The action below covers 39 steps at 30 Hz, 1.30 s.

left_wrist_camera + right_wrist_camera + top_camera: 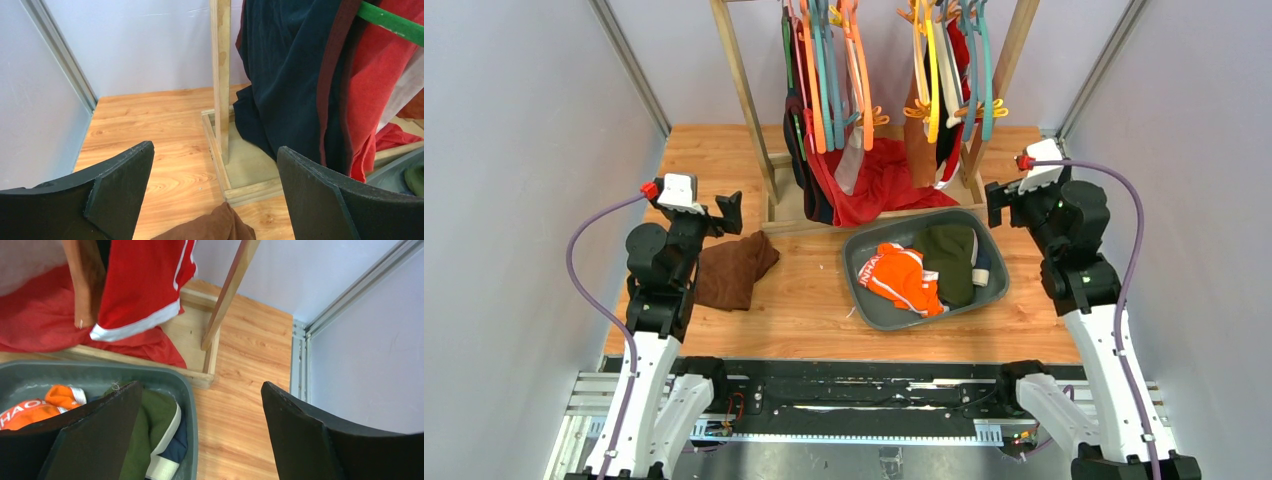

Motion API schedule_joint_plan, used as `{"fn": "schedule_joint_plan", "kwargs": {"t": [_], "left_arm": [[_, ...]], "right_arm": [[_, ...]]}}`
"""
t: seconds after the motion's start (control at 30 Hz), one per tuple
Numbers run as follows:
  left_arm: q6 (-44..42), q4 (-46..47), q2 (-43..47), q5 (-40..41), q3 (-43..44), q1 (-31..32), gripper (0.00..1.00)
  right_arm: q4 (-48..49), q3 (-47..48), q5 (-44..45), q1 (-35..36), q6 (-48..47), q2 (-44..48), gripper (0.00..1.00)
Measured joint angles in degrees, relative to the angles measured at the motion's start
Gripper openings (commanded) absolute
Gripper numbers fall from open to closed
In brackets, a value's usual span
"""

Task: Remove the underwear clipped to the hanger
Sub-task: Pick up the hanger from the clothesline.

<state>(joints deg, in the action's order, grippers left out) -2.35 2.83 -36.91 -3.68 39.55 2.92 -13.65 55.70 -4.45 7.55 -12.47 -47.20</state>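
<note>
On the wooden worktop (804,320), walled by pale panels, the underwear (145,285) hangs clipped on the rear rack (742,90); left claw (729,212) and right claw (994,203) flank it, jaws wide apart, empty.

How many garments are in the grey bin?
3: an orange one on the left, a dark green one in the middle, a navy one at the right edge; more may lie beneath.

My left arm (662,270) and right arm (1074,250) are black at the upper joints, white at the lower links. A thin purple cable (571,255) trails each; small red knobs (649,189) cap white wrist cameras (679,190). My jaws are matte black wedges.
</note>
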Motion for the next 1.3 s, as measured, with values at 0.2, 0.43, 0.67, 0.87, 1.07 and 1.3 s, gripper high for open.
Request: {"fn": "schedule_joint_plan", "kwargs": {"t": [0.2,0.43,0.67,0.87,1.07,1.3], "left_arm": [[-0.48,-0.09,-0.76,-1.81,0.0,-0.11,0.98],[-1.14,-0.17,-2.6,-2.97,0.0,-0.13,0.98],[-1.4,-0.17,-2.73,-4.22,0.0,-0.13,0.98],[-1.55,-0.17,-2.73,-5.27,0.0,-0.13,0.98],[-1.55,-0.2,-2.62,-5.97,0.0,-0.13,0.98],[-1.57,-0.17,-2.51,-6.71,0.0,-0.13,0.98]], "right_arm": [[-3.56,9.79,-1.4,-0.09,-0.46,-2.4,0.89],[-7.37,22.43,-2.58,-0.11,-0.63,-8.22,0.8],[-11.89,38.42,-4.66,-0.11,1.57,-18.84,0.73],[-14.43,49.59,-7.23,-0.09,4.76,-27.41,0.65],[-16.28,55.91,-8.26,0.28,6.84,-33.94,0.57],[-17.97,59.43,-8.57,0.59,8.04,-38.71,0.5]]}}
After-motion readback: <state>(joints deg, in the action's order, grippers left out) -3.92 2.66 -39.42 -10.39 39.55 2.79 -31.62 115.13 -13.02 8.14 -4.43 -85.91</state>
